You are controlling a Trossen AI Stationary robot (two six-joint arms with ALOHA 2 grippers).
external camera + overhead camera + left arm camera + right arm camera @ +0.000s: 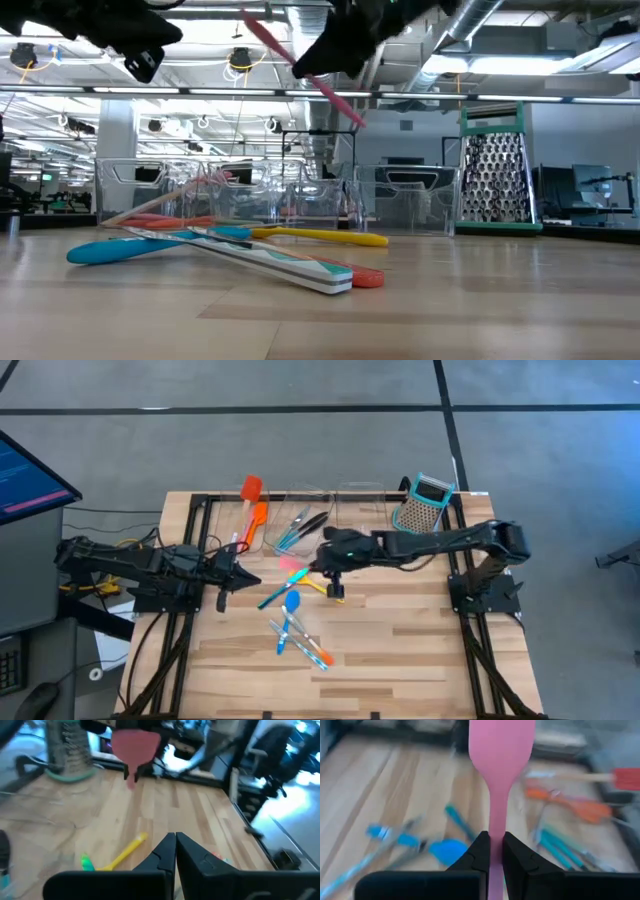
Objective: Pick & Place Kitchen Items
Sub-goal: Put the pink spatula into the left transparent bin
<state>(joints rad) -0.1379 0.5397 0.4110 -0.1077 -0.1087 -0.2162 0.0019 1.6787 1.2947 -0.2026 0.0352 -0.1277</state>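
Pink spatula (501, 775) sits clamped by its handle in my right gripper (490, 851), lifted mid-frame in the high view, blade pointing left; bins (330, 510) lie just above. Left gripper (175, 851), clenched empty, moves at left.

Two dark jointed arms, black angular fingers (517, 860), yellow cabling on left arm (100, 585)

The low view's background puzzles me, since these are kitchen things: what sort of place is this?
Probably a lab or workshop, not a kitchen. Bare pipes and ducts run across an open ceiling, a computer screen stands beside the wooden table, and the floor is grey with dark lines.
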